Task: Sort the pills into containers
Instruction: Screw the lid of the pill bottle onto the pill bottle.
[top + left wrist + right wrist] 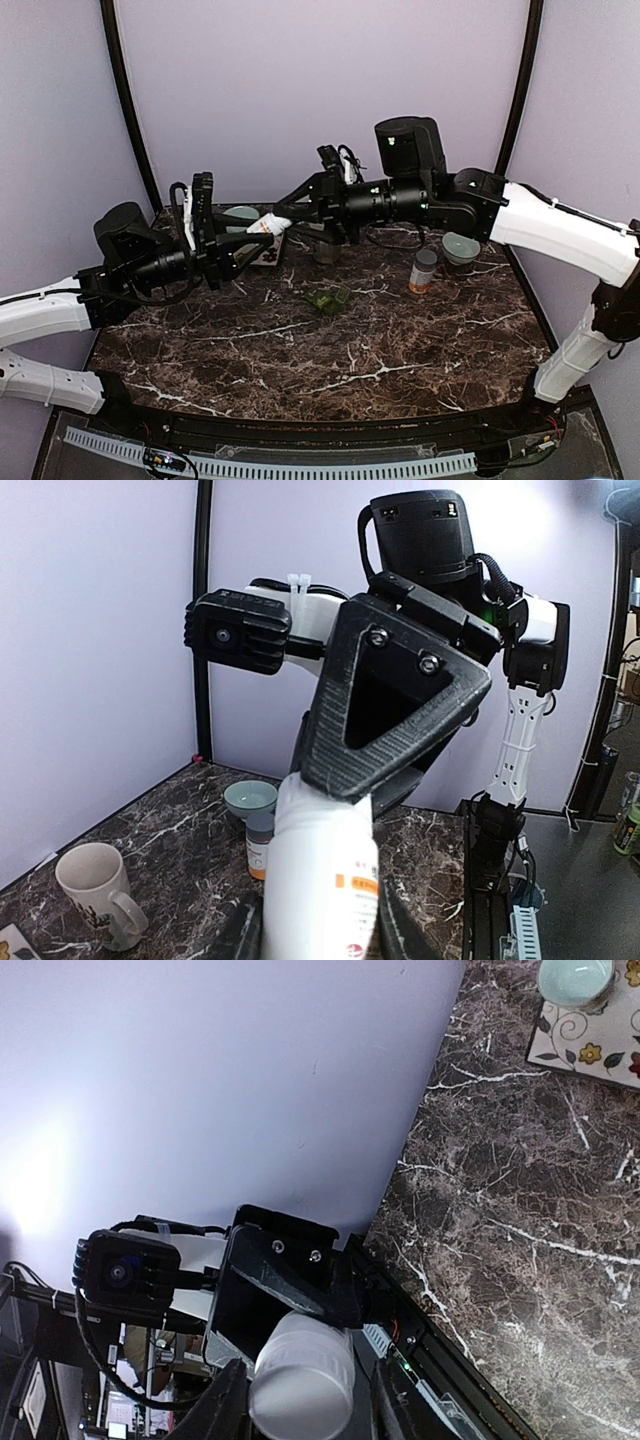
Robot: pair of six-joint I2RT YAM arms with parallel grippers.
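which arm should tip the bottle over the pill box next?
Probably left: the left gripper clamps the bottle by its body; the right gripper only straddles one end. The pill box sits close by.

A table with a dark brown marble pattern and white veins stands between plain pale lilac walls. Black straight poles rise at its far corners. A soft bright glare lies on the wall in the right wrist view.
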